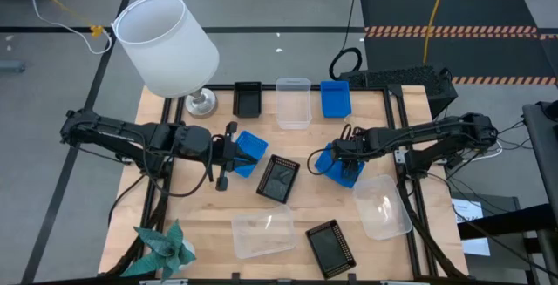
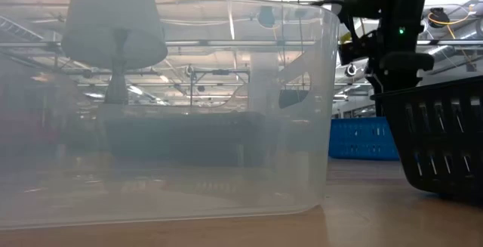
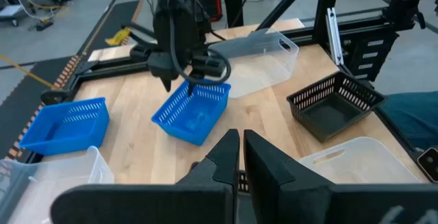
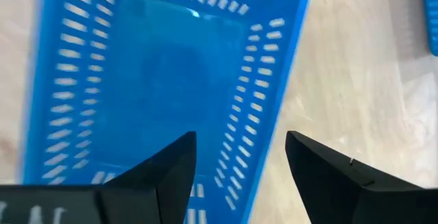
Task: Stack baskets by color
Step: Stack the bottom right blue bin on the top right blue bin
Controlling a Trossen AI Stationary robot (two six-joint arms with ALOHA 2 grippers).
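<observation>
1. The right gripper [image 4: 239, 162] stands with its two dark fingers spread wide and holds nothing. The right wrist view shows the long rim of a bright blue slotted plastic basket [image 4: 157, 80] in the gap between the fingers.

2. The high view places that right gripper [image 1: 342, 159] over the same blue basket [image 1: 340, 170] right of the table's middle. The left wrist view adds that the basket [image 3: 191, 111] rests tilted on the wooden table [image 3: 130, 101].

3. The left gripper [image 3: 241, 148] has its fingers nearly shut with nothing between them, which only the left wrist view shows plainly. From above, the left gripper [image 1: 228, 154] lies just beside a second blue basket [image 1: 251, 150] left of centre.

4. A third blue basket [image 1: 335, 98] sits at the far edge, with a clear translucent bin [image 1: 293, 102] and a black bin [image 1: 248, 98] in the same row.

5. A black slotted basket [image 1: 279, 179] lies near the middle, another black basket [image 1: 331, 247] at the near edge.

6. A clear bin [image 1: 261, 233] sits near the front and a further clear bin [image 1: 382, 205] to the right. The low view is mostly filled by the wall of a clear bin [image 2: 166, 111], with a black basket [image 2: 441, 141] beside it.

7. A big white lampshade [image 1: 166, 43] stands at the far-left corner and a teal-green potted plant [image 1: 164, 248] at the near-left.
</observation>
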